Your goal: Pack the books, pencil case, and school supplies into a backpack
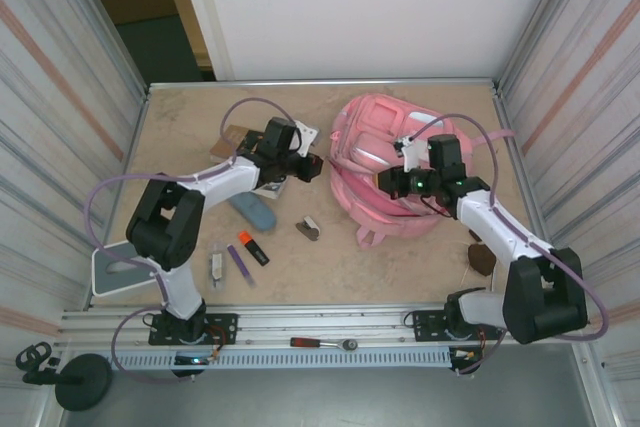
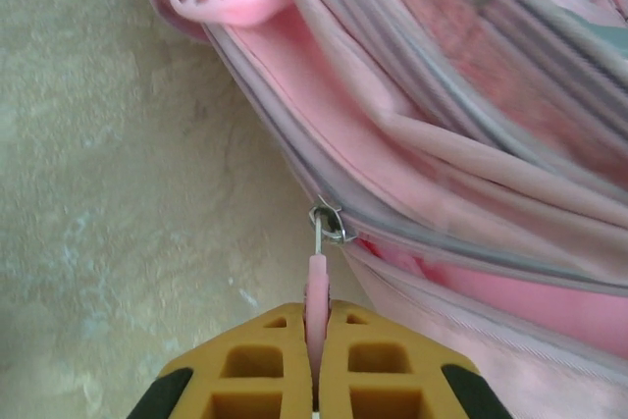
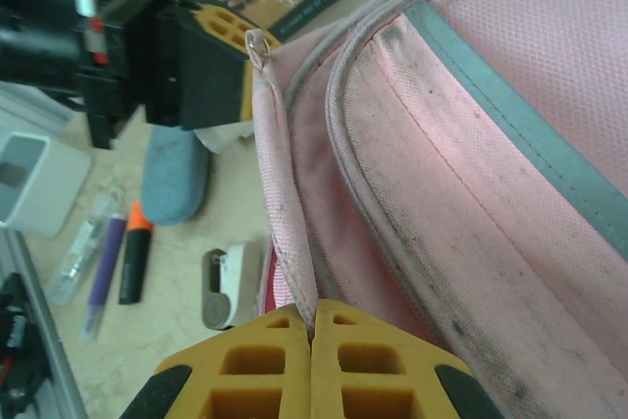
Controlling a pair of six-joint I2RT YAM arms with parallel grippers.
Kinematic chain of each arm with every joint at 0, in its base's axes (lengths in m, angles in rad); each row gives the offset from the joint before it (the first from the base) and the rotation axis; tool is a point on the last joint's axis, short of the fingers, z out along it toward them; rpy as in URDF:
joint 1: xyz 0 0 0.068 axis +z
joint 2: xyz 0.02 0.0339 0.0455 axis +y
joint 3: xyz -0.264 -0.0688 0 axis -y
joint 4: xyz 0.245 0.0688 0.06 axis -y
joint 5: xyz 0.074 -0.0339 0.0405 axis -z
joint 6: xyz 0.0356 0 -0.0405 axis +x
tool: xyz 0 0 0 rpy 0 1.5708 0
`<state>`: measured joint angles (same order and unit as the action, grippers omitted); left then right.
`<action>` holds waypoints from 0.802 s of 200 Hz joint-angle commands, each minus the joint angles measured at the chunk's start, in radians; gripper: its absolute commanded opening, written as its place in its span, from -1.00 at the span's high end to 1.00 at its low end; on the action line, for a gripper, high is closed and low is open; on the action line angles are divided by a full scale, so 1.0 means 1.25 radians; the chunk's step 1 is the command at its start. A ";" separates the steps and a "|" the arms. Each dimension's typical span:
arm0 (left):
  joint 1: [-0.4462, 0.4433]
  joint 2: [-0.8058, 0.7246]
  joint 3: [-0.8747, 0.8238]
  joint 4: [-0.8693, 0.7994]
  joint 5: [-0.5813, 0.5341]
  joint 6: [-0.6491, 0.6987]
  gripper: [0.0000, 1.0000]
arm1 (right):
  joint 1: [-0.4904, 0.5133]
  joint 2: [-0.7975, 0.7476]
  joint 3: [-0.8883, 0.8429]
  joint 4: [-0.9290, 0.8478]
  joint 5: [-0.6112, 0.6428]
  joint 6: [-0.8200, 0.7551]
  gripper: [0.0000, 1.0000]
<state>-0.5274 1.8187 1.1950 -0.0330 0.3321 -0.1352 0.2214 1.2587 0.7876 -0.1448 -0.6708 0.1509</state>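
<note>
Zero items packed so far: books (image 1: 232,137), pencil case (image 1: 252,212), highlighter (image 1: 253,248) and pen (image 1: 238,263) lie toward the bench's (image 1: 180,117) left edge. The left tool (image 2: 316,319) is pinched on the zipper pull (image 2: 317,277) of the backpack (image 1: 385,157) near the far-right corner, and the right tool (image 3: 312,326) is clamped on its fabric edge.

Left arm (image 1: 215,182), right arm (image 1: 495,222): white links, black joint housings. Lilac cables (image 1: 88,209) alongside. Fingers (image 2: 265,380) orange-yellow, pocketed, black-edged.

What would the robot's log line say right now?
left gripper: shut on zipper pull | right gripper: shut on backpack edge | pencil case: on table
</note>
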 commanded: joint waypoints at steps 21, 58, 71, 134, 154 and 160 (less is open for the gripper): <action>0.037 0.064 0.093 -0.008 -0.047 -0.005 1.00 | -0.050 -0.056 0.039 -0.008 -0.112 0.058 1.00; 0.037 0.145 0.196 -0.008 -0.028 -0.015 1.00 | -0.071 -0.056 0.046 0.010 -0.170 0.083 1.00; 0.037 0.172 0.227 -0.002 -0.029 -0.018 1.00 | -0.079 -0.057 0.049 0.018 -0.187 0.091 1.00; 0.036 0.306 0.356 0.028 -0.020 -0.064 1.00 | -0.094 -0.034 0.080 0.042 -0.248 0.118 1.00; 0.037 0.346 0.400 0.025 -0.021 -0.074 1.00 | -0.097 -0.029 0.088 0.046 -0.261 0.123 1.00; 0.037 0.356 0.412 0.022 -0.023 -0.079 1.00 | -0.098 -0.027 0.089 0.047 -0.264 0.126 1.00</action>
<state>-0.5011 2.2127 1.6356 -0.0364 0.3428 -0.1921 0.1131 1.2297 0.8478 -0.1287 -0.9131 0.2783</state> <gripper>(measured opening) 0.074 0.041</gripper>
